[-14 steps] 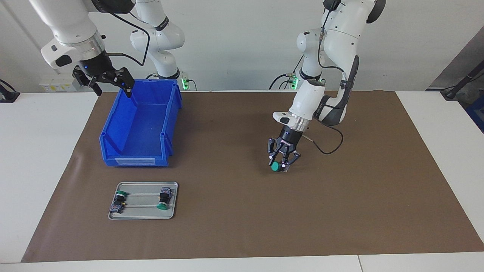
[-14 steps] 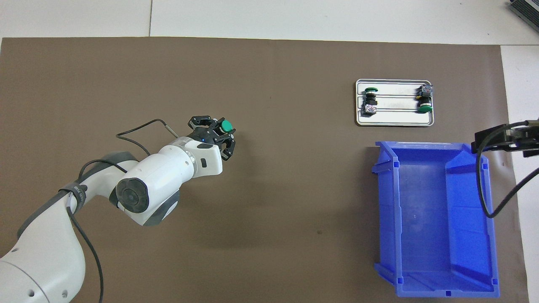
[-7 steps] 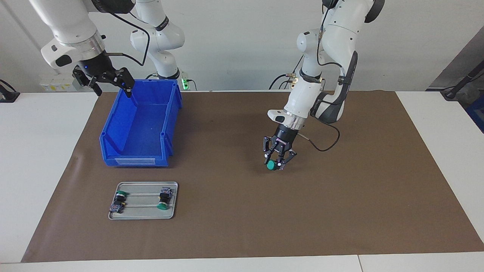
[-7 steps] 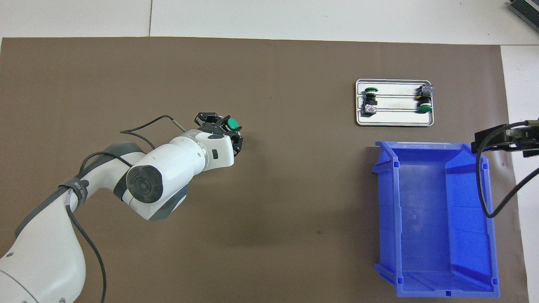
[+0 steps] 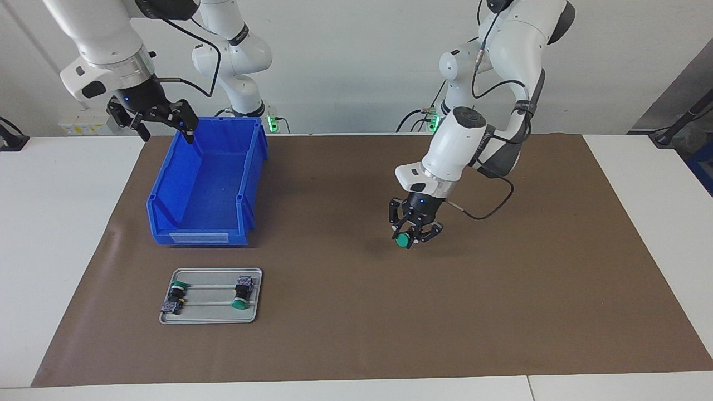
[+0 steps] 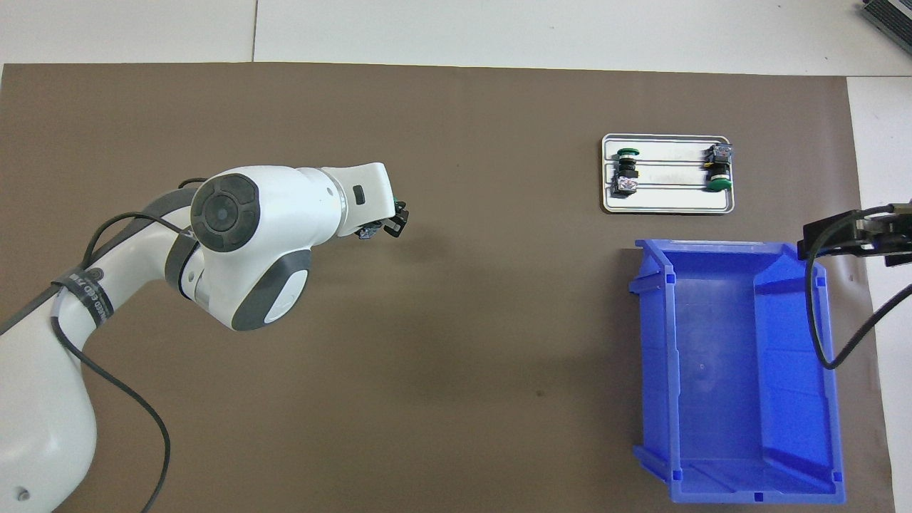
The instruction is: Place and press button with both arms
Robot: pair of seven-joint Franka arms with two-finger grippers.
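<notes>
Now left gripper [image 5: 411,236] more upright; button [image 5: 402,240] gripped

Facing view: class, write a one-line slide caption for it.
Left gripper holds the green-capped button above the brown mat; right gripper waits open by the blue bin.

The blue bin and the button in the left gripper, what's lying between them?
Nothing: in the facing view only bare brown mat separates the blue bin from the button.

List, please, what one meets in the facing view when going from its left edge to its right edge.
Black right gripper, open → blue plastic bin → flat grey metal tray holding two green-capped switches → black left gripper shut on the green-capped button.
</notes>
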